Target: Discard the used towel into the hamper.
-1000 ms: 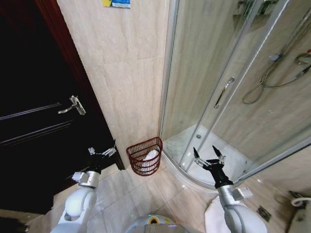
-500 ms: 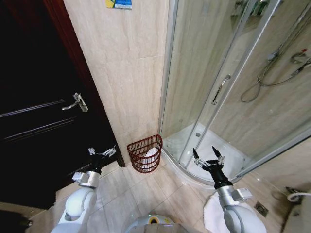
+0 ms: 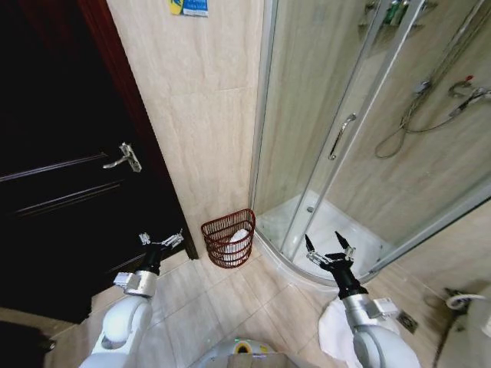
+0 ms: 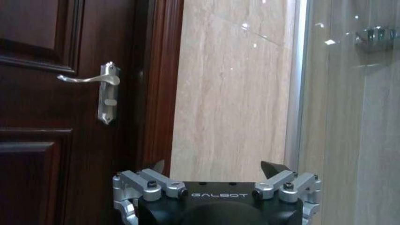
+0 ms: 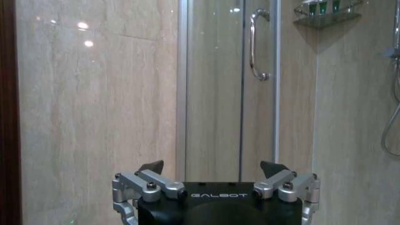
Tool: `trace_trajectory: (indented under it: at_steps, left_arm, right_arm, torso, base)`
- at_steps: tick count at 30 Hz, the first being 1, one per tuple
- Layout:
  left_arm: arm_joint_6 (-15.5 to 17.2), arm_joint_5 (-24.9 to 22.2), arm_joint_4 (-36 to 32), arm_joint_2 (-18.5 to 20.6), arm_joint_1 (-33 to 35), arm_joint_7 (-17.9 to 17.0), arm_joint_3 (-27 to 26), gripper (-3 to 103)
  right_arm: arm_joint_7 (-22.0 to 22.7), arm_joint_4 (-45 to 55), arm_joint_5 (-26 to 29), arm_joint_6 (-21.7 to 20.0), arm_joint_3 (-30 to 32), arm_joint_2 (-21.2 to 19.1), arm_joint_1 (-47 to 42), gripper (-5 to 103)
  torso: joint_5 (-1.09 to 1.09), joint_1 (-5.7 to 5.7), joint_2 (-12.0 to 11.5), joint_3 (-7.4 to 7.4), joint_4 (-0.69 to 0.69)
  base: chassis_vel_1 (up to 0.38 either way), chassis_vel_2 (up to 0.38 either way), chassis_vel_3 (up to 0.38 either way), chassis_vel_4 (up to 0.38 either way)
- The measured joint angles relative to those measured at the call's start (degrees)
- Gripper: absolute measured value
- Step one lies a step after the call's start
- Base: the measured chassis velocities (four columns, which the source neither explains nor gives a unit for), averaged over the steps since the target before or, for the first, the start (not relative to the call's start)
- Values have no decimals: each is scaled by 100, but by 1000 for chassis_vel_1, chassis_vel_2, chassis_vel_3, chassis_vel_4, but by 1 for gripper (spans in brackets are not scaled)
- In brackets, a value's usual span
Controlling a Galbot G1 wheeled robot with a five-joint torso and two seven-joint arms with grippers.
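The beige tiled floor (image 3: 230, 295) carries everything here. At about twelve o'clock from the robot, the hamper (image 3: 229, 238) stands upright on the tiles against the foot of the wall, just beside the curved shower tray (image 3: 322, 230) at one o'clock. A white towel (image 3: 238, 239) lies inside the hamper. At about two o'clock, white cloth (image 3: 331, 337) lies on the tiles.

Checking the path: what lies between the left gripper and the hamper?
In the head view, bare floor tile and the dark door's edge separate the left gripper from the hamper.
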Motion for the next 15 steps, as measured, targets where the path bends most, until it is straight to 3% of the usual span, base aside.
trace_trajectory:
  at_steps: [15]
  left_arm:
    - [-8,20,-45,-24,25,43,-6,100]
  right_arm:
    - [1,17,26,53,26,-7,-62,100]
  torso:
    - [0,0,0,0,0]
  base:
    - [57,-50,-50,59]
